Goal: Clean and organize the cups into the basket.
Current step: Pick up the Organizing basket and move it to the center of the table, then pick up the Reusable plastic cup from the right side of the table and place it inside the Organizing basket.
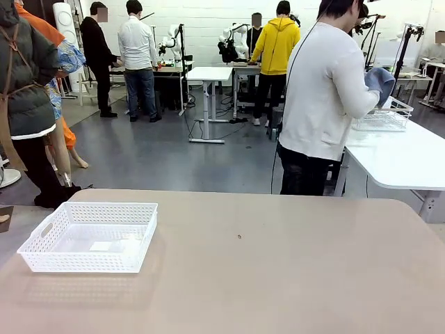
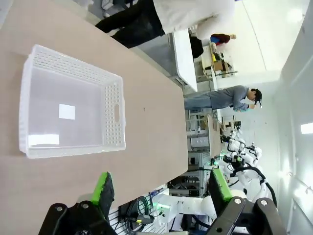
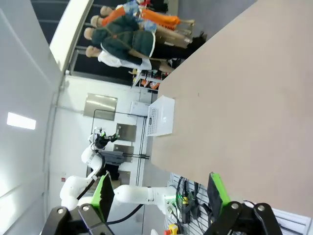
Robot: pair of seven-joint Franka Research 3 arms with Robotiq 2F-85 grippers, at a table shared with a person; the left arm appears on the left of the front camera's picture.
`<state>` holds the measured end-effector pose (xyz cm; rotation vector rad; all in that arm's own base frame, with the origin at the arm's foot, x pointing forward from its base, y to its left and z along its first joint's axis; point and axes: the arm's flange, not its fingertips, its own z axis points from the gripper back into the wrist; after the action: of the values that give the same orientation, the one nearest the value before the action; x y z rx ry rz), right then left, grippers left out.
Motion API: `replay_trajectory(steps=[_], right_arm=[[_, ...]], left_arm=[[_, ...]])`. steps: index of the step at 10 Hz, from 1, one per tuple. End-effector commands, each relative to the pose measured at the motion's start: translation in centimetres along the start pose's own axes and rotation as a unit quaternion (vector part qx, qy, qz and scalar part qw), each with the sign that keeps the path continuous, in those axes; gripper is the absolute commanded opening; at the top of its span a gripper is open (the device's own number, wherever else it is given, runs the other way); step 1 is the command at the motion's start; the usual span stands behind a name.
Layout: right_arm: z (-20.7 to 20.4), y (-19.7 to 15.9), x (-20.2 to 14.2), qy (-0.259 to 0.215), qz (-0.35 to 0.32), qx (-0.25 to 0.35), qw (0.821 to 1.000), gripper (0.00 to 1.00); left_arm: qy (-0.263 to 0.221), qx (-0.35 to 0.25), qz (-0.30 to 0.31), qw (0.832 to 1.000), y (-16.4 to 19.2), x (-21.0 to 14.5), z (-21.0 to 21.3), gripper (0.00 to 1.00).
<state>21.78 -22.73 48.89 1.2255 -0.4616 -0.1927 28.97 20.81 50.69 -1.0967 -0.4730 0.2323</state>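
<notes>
White lattice basket point(image 1: 83, 261) sits on left side of table point(image 1: 292, 278), long axis running left-right (empty inside). Left gripper point(image 2: 161, 188) nearer, fingers spread wide, holding nothing. Right gripper point(image 3: 160, 190) likewise spread, well apart.

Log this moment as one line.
left hand: open, empty | right hand: open, empty | basket: on table, empty | person: back turned, holding blue cloth
</notes>
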Motion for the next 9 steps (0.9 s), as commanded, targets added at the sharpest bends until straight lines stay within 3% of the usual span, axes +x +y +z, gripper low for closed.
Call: replay_trajectory(steps=[1, 4, 5, 9], right_arm=[[1.5, -0.5, -0.9, -0.011, -0.010, -0.011, 1.000, 1.00], [2.4, -1.6, -1.9, -0.025, -0.028, -0.021, 0.999, 1.00], [2.3, -0.9, -1.4, -0.026, -0.017, -0.017, 0.999, 1.00], [2.3, -0.9, -1.4, -0.026, -0.017, -0.017, 0.999, 1.00]], left_arm=[[-0.011, 0.012, 0.003, 1.000, -0.2, -0.5, 1.7, 1.00], [-0.038, -0.015, -0.012, 0.999, -0.7, -1.3, 3.3, 1.00], [-0.032, 0.008, 0.004, 0.999, 0.2, -0.5, 2.5, 1.00], [-0.032, 0.008, 0.004, 0.999, 0.2, -0.5, 2.5, 1.00]])
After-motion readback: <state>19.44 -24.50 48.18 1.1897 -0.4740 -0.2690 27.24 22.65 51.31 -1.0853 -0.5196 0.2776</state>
